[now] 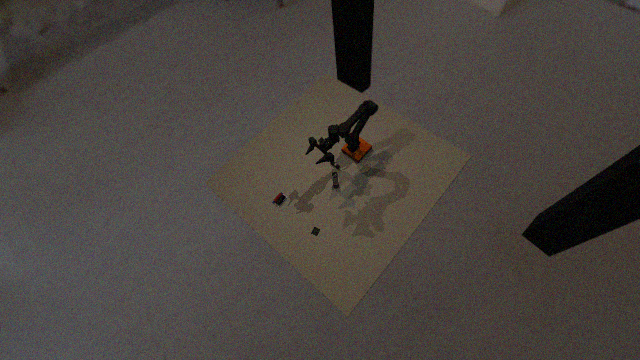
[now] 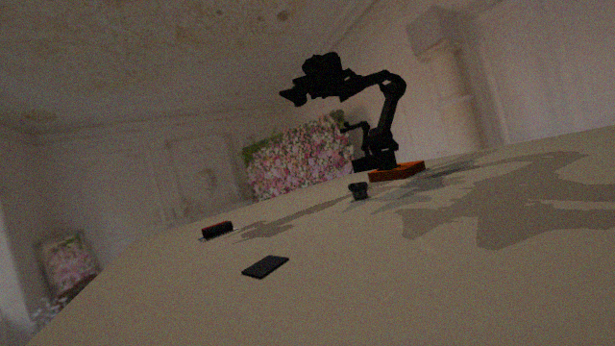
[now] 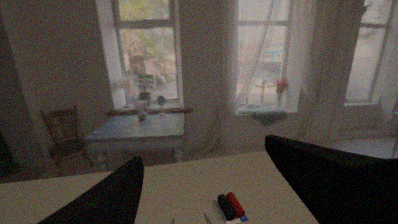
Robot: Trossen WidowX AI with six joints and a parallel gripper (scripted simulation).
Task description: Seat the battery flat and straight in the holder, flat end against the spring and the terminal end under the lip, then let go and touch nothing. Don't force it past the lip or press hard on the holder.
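Clearly the gripper (image 3: 200, 200) hangs high with its fingers wide apart and holds nothing; the battery (image 3: 231, 205) lies on the table (image 3: 190, 185) well below and ahead, red side to the right; the holder (image 1: 335, 179) sits nearer the arm's base.

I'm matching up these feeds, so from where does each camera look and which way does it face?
Top: high overhead, looking down on the mat; whole arm shows.
Exterior: low at table level, tilted, facing the arm across the table; whole arm and open tool show.
Wrist: on the arm, looking forward over the table toward windows; only the two fingers show.
Shared: the red-and-black battery appears in all three.
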